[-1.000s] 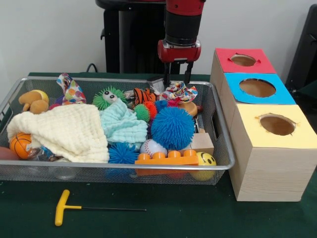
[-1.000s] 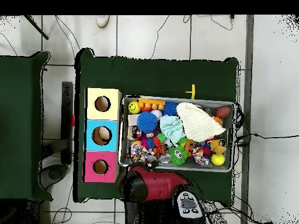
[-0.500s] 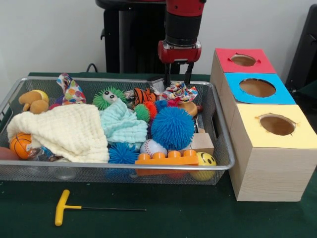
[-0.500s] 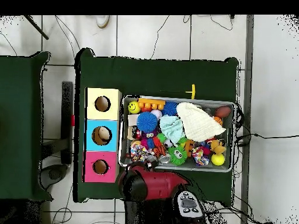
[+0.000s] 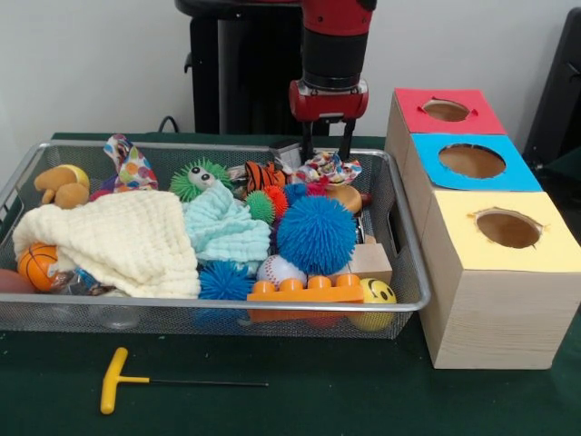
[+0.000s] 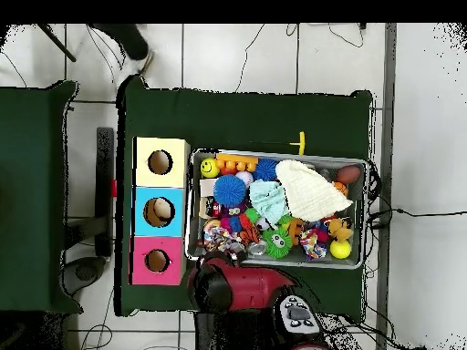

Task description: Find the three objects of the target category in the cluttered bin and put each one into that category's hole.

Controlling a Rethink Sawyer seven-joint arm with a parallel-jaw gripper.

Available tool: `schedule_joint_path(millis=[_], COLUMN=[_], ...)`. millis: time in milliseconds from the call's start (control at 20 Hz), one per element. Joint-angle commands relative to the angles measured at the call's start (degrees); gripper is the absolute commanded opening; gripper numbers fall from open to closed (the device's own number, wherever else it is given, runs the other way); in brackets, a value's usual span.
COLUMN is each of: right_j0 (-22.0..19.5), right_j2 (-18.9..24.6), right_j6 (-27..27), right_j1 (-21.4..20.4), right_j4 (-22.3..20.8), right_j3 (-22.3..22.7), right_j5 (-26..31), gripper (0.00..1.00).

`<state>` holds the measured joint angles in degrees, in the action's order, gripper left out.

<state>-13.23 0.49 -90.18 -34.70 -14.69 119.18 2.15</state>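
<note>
The wire mesh bin (image 5: 413,300) holds a heap of toys and also shows in the overhead view (image 6: 274,153). A white polka-dot cloth (image 5: 329,169) lies at its far right, by the arm in the overhead view (image 6: 217,240). A second polka-dot cloth (image 5: 130,163) lies at the far left. My gripper (image 5: 327,150) hangs open and empty just above the first cloth, with its fingers (image 5: 307,145) apart. In the overhead view the arm (image 6: 233,287) hides the gripper. I see no braided rope ring. The yellow-topped hole (image 5: 508,229) is nearest the camera and also shows in the overhead view (image 6: 160,162).
A cream cloth (image 5: 127,241) and a teal cloth (image 5: 222,227) lie mid-bin among spiky balls (image 5: 316,234), an orange brick (image 5: 304,292) and a smiley ball (image 5: 377,295). The blue-topped (image 5: 472,161) and red-topped (image 5: 446,110) boxes stand behind. A yellow-handled tool (image 5: 118,377) lies in front. A person's leg (image 6: 128,41) shows.
My gripper has sunk slightly toward the polka-dot cloth, still open. In the overhead view a person's leg has stepped into the top edge.
</note>
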Motion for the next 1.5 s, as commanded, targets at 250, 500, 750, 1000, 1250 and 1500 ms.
schedule_joint_path(millis=[250,500,750,1000,1250,1500], right_j0=[-1.39,-1.02,-1.13,-1.03,0.4,0.43], right_j2=[5.53,5.05,4.98,4.9,3.45,6.05], right_j6=[-10.8,-10.88,-11.44,-11.35,-11.46,-11.1], right_j1=[6.04,6.43,6.6,6.54,5.02,-8.8], right_j4=[2.46,2.76,2.62,2.28,3.02,4.63], right_j3=[-5.32,-5.45,-5.16,-5.2,-4.64,1.8], right_j5=[-4.91,-5.54,-7.57,-8.32,-7.38,1.99], gripper=[1.0,1.0,0.0,0.0,0.0,0.0])
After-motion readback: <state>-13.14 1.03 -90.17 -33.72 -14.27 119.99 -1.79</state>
